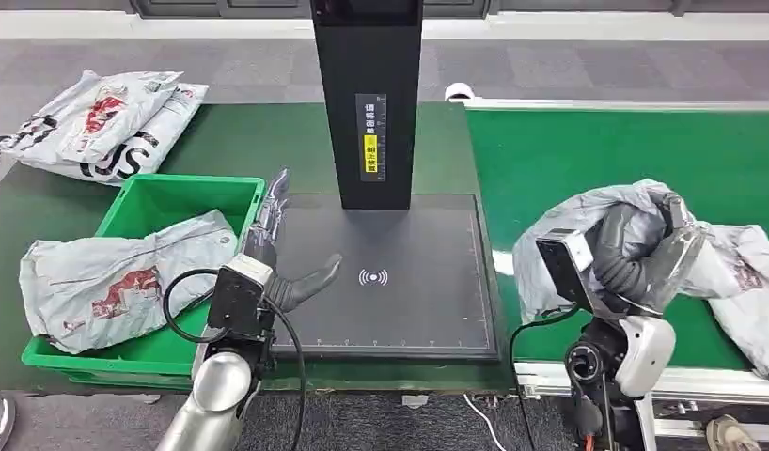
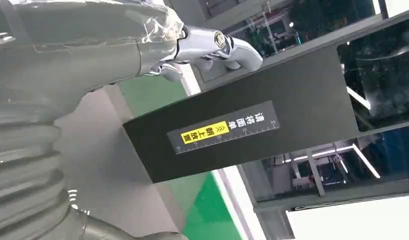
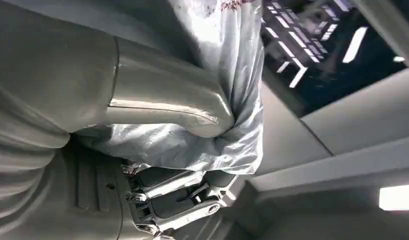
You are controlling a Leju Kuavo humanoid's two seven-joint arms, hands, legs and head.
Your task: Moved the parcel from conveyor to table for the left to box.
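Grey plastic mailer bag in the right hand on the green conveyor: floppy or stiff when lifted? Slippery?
Likely floppy: the grey plastic mailer bag bunches and creases around the right hand instead of holding shape, so loose ends should sag. Probably slippery: its film looks glossy in the right wrist view. Seems light for its size, though contents are hidden.

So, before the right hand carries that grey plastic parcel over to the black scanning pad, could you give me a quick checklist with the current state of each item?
1. Right hand grips the crumpled grey plastic parcel: ok; the right wrist view shows the thumb pressed into the plastic.
2. Parcel lifted free of the green conveyor belt: cannot tell.
3. Flat black scanning pad bare for the drop: ok, the left hand is only at its edge.
4. Left hand holds nothing: ok.
5. Black upright post out of the carry path: cannot tell.
6. Green plastic bin has room: ok, one parcel inside.
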